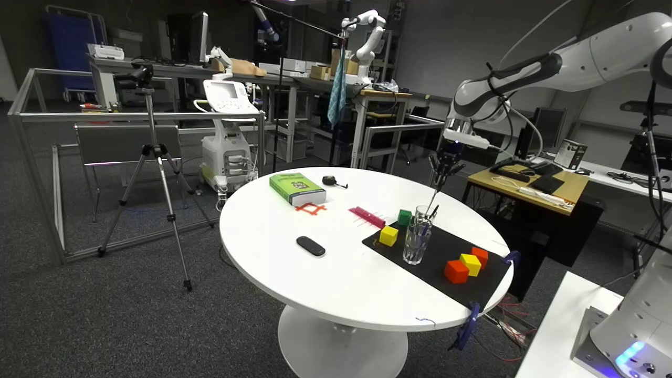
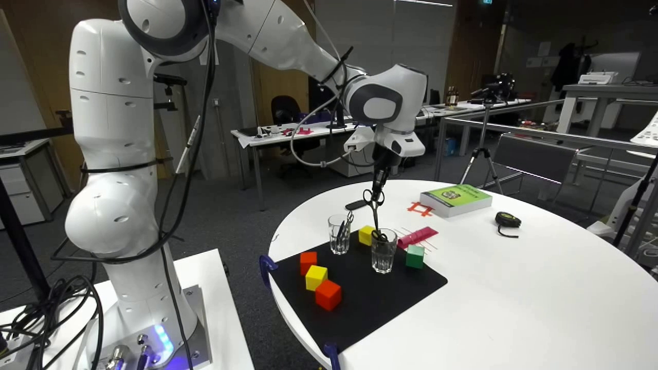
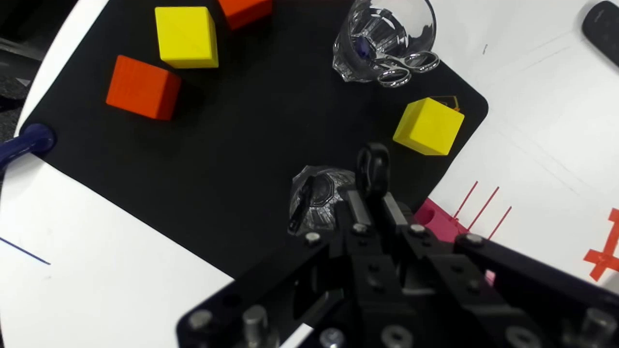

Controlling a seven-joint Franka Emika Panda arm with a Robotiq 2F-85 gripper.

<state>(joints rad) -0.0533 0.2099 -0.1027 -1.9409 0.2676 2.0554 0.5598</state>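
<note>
My gripper (image 2: 379,181) is shut on a black-handled pair of scissors (image 2: 375,208), which hangs blades down. In the wrist view one black handle ring (image 3: 373,169) shows between the pads. The blades point at the mouth of a clear glass (image 2: 383,259); whether their tips have passed its rim I cannot tell. Inside this glass lies another dark-handled item (image 3: 301,205). A second glass (image 3: 382,38) holds small metal-ringed scissors (image 3: 394,72). Both glasses stand on a black mat (image 2: 370,303), and in an exterior view they overlap beneath the gripper (image 1: 442,170).
Yellow (image 1: 388,235) and green (image 1: 405,217) cubes sit close to the glasses. Red and yellow cubes (image 2: 316,278) line the mat's near side. Blue clamps (image 1: 466,328) grip the table edge. A pink piece (image 2: 417,237), green book (image 2: 455,198), tape measure (image 2: 508,220) and black case (image 1: 311,245) also lie there.
</note>
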